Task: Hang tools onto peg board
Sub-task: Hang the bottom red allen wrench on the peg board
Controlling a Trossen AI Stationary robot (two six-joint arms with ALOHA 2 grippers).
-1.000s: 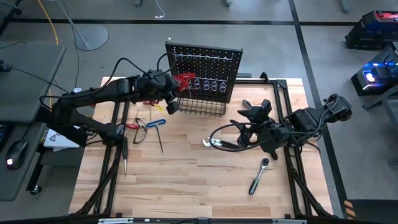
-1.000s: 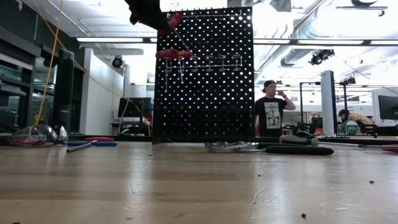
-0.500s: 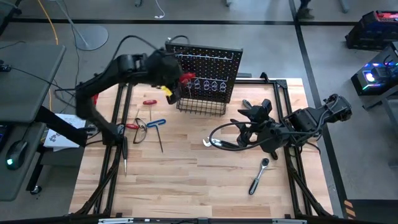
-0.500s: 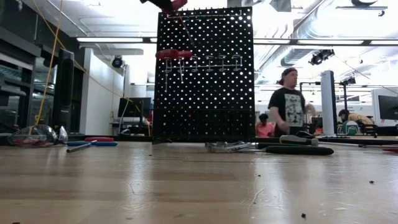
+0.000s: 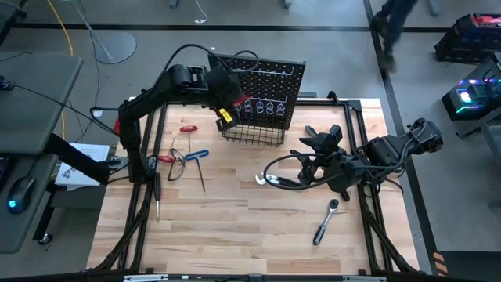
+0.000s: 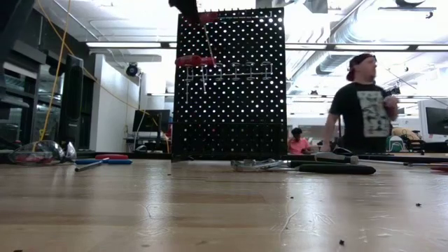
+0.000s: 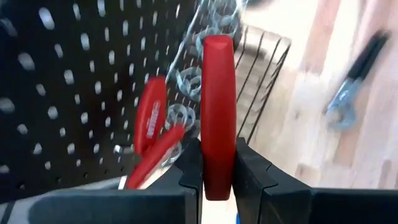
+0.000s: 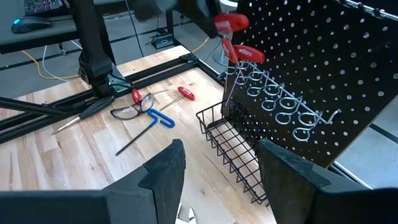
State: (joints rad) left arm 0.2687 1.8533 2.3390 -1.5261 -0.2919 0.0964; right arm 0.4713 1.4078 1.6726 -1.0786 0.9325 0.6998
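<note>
The black peg board (image 5: 262, 82) stands at the table's far edge with silver hooks and a wire basket (image 5: 254, 133) along its bottom. Two red-handled screwdrivers hang on hooks at the board's left. My left gripper (image 7: 219, 177) is high up in front of the board's upper left corner (image 6: 187, 5), shut on a third red-handled screwdriver (image 8: 231, 23). My right gripper (image 8: 217, 180) is open and empty, high over the table's right half (image 5: 317, 147). The pliers (image 5: 270, 179), the chrome ratchet (image 5: 324, 222) and the blue T-key (image 5: 196, 156) lie on the table. My left gripper pinches the red handle (image 7: 217, 143) between its two fingers (image 7: 189, 171), and the handle reaches on forward past them. The screwdriver is lifted clear. Its thin shaft (image 6: 209, 43) points down in front of the board, next to the hung screwdrivers (image 6: 196, 61).
A small red screwdriver (image 5: 189, 128), safety glasses (image 5: 177, 161) and a black-handled screwdriver (image 5: 156, 194) lie at the table's left. Dark frame rails (image 5: 141, 204) run along both sides. A person (image 6: 364, 105) walks in the room behind the table.
My left gripper has risen and gone toward the table's far edge and the peg board, still shut on the red screwdriver, which has gone up past the board's top left. The person behind the table has walked to the right.
</note>
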